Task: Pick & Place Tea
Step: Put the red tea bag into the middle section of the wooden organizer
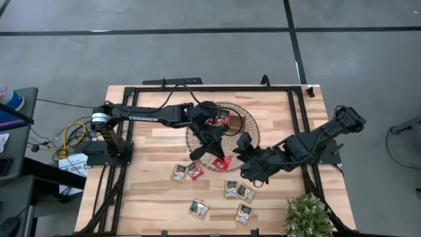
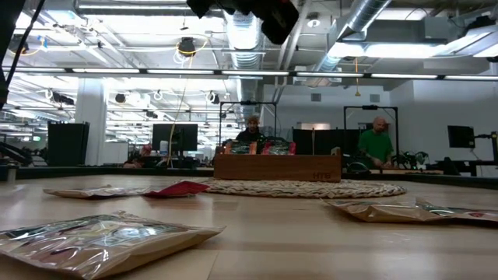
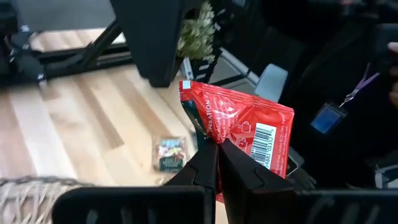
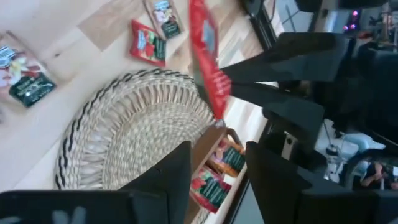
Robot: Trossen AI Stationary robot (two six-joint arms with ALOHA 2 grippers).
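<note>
left gripper [image 3: 217,155] pinched shut on red sachet [image 3: 239,127], held in air over wicker mat [image 1: 197,139] at high-view centre. wooden tray [image 1: 245,122] lies just up-right of it; sachet long axis hangs down from the fingers. right gripper [image 4: 217,165] jaws apart, holds nothing, sits over lower right of mat, so left arm is nearer for the drop

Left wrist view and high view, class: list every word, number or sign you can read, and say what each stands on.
"TROSSEN": white letters on the left arm in the high view.
"NATION": partial, on the red sachet held in the left pincer; its start is hidden.
Barcode digits on that sachet: too small to read.
Labels on the sachets on the table: too blurred to read.
</note>
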